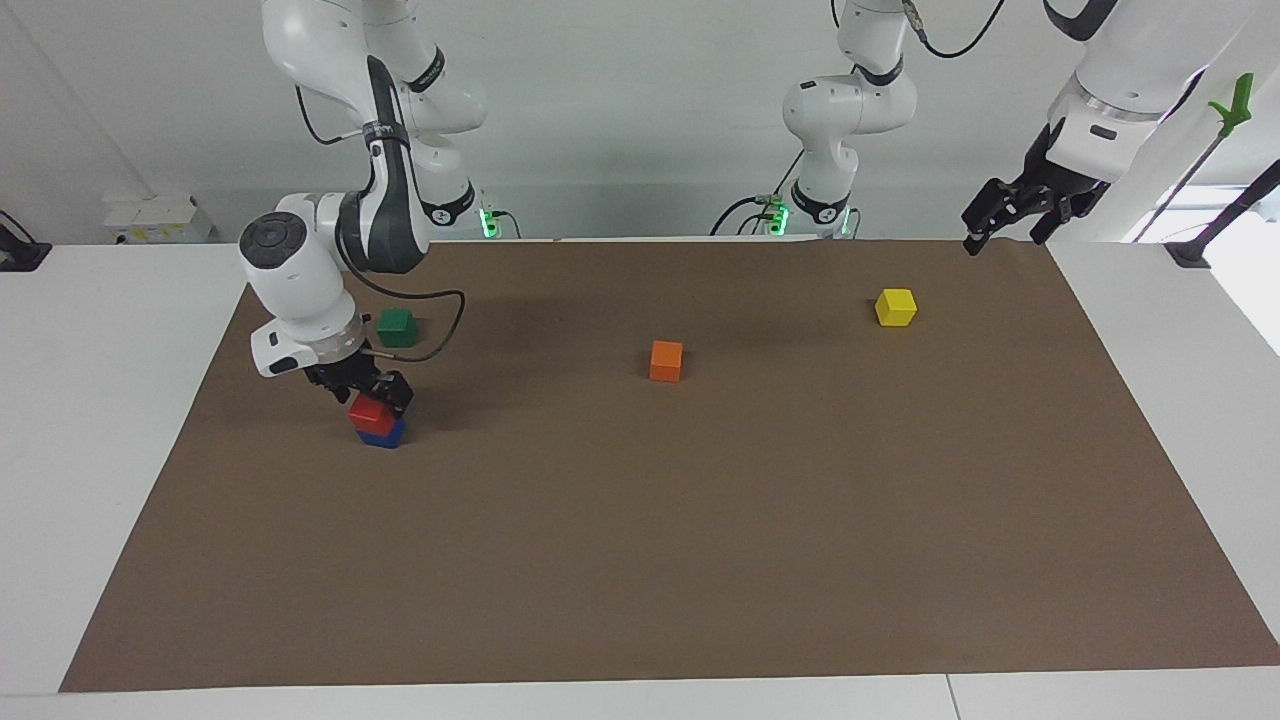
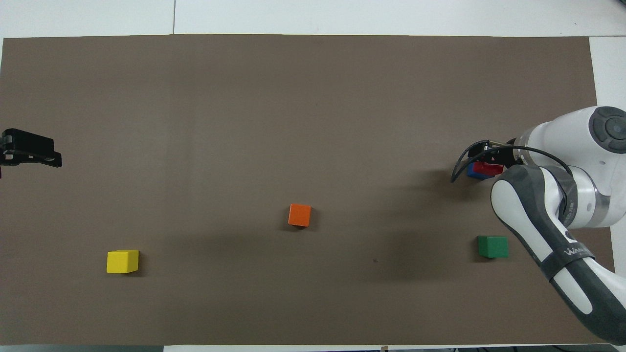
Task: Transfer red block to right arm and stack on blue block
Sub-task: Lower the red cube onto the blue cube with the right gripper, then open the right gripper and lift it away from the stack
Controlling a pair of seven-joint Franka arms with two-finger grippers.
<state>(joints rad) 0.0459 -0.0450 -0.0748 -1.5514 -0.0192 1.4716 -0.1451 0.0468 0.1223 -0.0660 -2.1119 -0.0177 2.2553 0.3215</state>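
Observation:
The red block [image 1: 370, 411] [image 2: 486, 168] rests on top of the blue block [image 1: 383, 434] [image 2: 472, 170] on the brown mat, toward the right arm's end of the table. My right gripper [image 1: 370, 388] [image 2: 485, 154] hangs just over the stack, open, its fingers spread to either side of the red block's top and no longer clamping it. My left gripper [image 1: 1002, 238] [image 2: 29, 149] waits open and empty, raised over the mat's edge at the left arm's end.
A green block [image 1: 397, 327] [image 2: 493, 246] sits nearer to the robots than the stack, close to the right arm. An orange block [image 1: 666, 360] [image 2: 300, 215] lies mid-mat. A yellow block [image 1: 895, 307] [image 2: 122, 261] lies toward the left arm's end.

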